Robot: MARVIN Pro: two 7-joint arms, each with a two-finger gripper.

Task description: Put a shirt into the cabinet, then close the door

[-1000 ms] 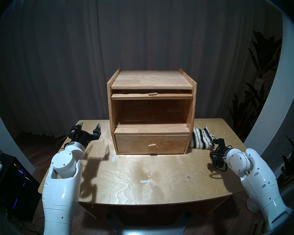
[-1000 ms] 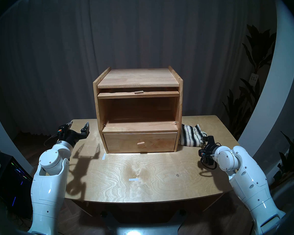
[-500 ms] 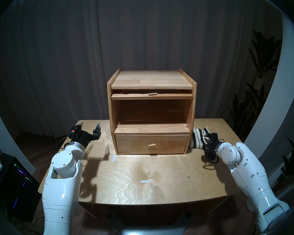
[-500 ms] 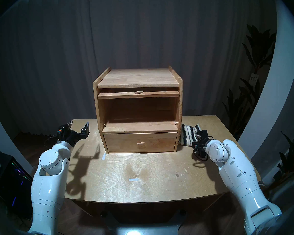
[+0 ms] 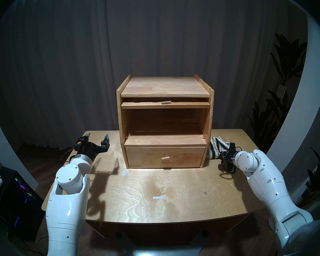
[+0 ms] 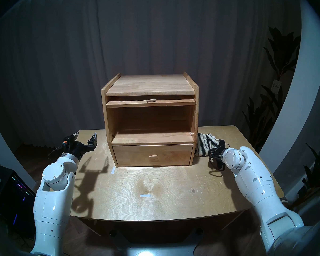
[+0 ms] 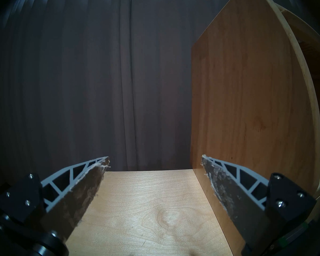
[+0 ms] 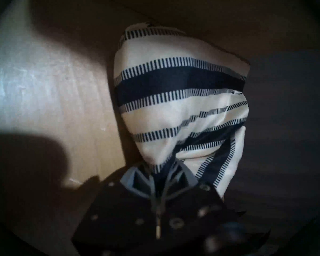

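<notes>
Right gripper (image 8: 160, 171) clenched on a fold of the striped shirt (image 8: 181, 102), low centre of the right wrist frame. Shirt (image 5: 217, 148) bunched on the table (image 5: 174, 191) at right of the head frame, touching the cabinet (image 5: 164, 87). Door (image 5: 165, 105) raised flat under the cabinet top, compartment open. Left gripper (image 5: 98, 137) spread wide, empty, left of the cabinet.
</notes>
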